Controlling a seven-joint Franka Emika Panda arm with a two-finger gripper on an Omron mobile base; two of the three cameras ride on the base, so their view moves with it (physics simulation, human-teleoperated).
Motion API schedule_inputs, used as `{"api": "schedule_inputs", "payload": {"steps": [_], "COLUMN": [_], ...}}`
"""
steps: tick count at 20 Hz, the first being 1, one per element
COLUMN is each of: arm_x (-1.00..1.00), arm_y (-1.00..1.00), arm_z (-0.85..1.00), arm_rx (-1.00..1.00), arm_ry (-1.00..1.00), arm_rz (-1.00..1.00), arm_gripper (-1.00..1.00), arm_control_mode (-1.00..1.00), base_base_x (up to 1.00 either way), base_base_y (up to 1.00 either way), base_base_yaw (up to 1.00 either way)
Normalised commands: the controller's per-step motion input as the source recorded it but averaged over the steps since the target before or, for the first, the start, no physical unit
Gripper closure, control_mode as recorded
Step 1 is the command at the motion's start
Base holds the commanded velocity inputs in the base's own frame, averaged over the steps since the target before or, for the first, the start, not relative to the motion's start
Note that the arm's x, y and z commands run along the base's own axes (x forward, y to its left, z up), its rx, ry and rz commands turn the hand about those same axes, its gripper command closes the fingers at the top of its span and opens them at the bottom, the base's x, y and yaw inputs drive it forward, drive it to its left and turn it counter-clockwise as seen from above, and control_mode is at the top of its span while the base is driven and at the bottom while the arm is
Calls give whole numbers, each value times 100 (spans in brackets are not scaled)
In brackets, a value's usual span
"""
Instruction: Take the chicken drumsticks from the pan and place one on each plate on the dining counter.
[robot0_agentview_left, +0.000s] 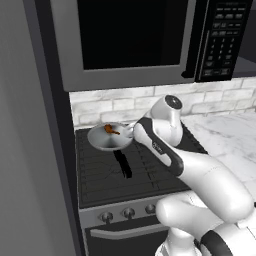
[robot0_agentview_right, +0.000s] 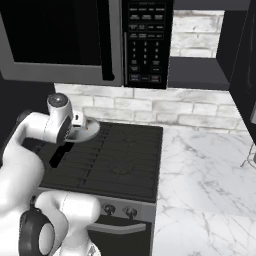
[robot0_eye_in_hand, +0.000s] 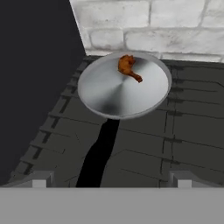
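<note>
The light-grey pan (robot0_eye_in_hand: 114, 94) rests on the stove's back left burner, its black handle (robot0_eye_in_hand: 98, 153) reaching toward me. Lying in its far part is one orange-brown chicken drumstick (robot0_eye_in_hand: 127, 66), thin bone pointing right. The pan (robot0_agentview_left: 101, 141) and drumstick (robot0_agentview_left: 110, 130) also appear in the left base view, just left of my wrist. My gripper (robot0_eye_in_hand: 110, 181) hovers above the handle's near end, short of the pan, open with its fingertips (robot0_eye_in_hand: 39, 179) wide apart and nothing between them. The plates and the dining counter are out of view.
A black stove (robot0_agentview_left: 130, 172) with grates and front knobs lies under the pan. A microwave (robot0_agentview_left: 130, 40) hangs low overhead. A white brick backsplash (robot0_agentview_right: 190, 107) runs behind. A marble counter (robot0_agentview_right: 210, 170) extends to the right. A dark tall panel (robot0_agentview_left: 30, 150) borders the stove's left.
</note>
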Motion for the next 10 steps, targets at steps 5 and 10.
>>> {"api": "schedule_inputs", "payload": {"steps": [5,10], "arm_x": [49,60], "arm_y": [13,15], "arm_z": [-19,-4], "arm_rx": [6,0], "arm_ry": [-2,0], "arm_rz": [-3,-2], "arm_gripper": [-100,-100], "arm_control_mode": [-100,-100], "base_base_x": [0,0], "base_base_y": [0,0], "base_base_yaw": [0,0]}}
